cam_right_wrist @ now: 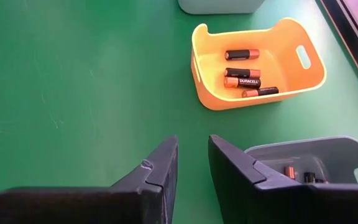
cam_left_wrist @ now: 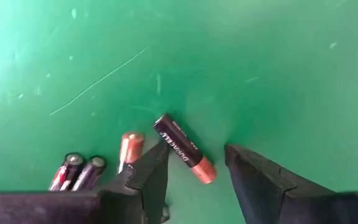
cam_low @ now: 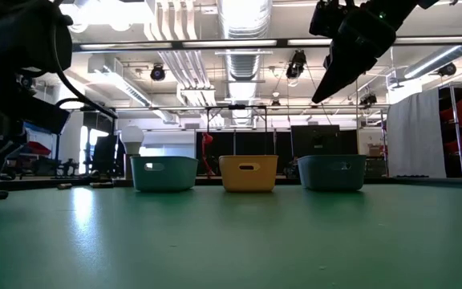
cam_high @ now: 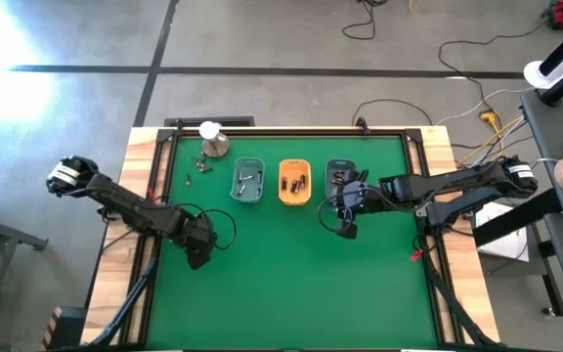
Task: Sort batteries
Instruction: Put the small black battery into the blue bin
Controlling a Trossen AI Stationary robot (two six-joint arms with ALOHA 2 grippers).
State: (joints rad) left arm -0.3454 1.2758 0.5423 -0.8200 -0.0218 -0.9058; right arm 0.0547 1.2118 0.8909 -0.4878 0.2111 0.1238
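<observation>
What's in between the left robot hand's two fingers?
A black-and-copper battery lies slanted on the green mat between the left gripper's open fingers. The left wrist view shows it.

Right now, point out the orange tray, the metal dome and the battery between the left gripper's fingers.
orange tray (cam_right_wrist: 211,94), right wrist view, on its near outer wall.
metal dome (cam_high: 215,147), high view, on its silvery top.
battery (cam_left_wrist: 180,147), left wrist view, on its black middle, between the left gripper's open fingers.

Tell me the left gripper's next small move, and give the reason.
Probably lower and close: the left gripper hangs open over the green mat, its fingers straddling a black-and-copper battery that lies loose and slanted between them. No grip shows yet.
</observation>
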